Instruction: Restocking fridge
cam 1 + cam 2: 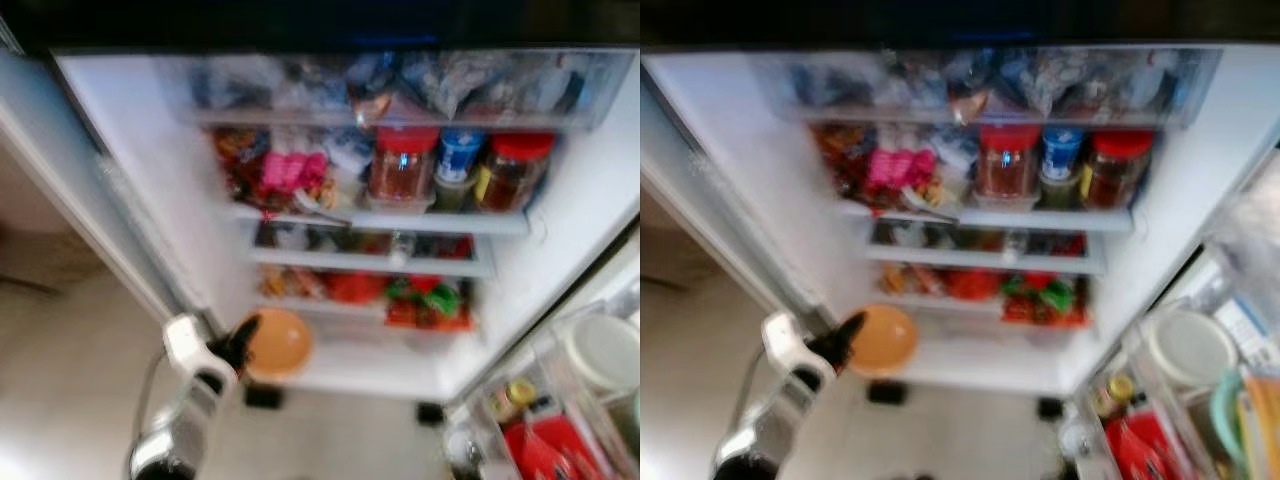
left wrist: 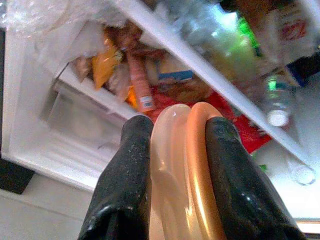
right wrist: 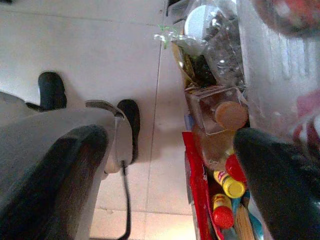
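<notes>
An orange plastic tub [image 1: 277,343] is held at the open white fridge [image 1: 150,180] by the left gripper [image 1: 240,342].

In the eye views, the tub is seen just beyond the left fingers [image 1: 243,336], low before the fridge's bottom shelf; above them, red-lidded glass jars [image 1: 403,165] stand on a higher shelf. In the left wrist view, the tub is clamped across its lid and base between the two black fingers [image 2: 122,175], with packets and a clear bottle [image 2: 274,100] on shelves past the fingertips. In the right wrist view, the right gripper [image 3: 170,175] is spread apart and empty, over pale floor tiles [image 3: 100,50] and yellow red-capped bottles [image 3: 227,185] in the door rack.
</notes>
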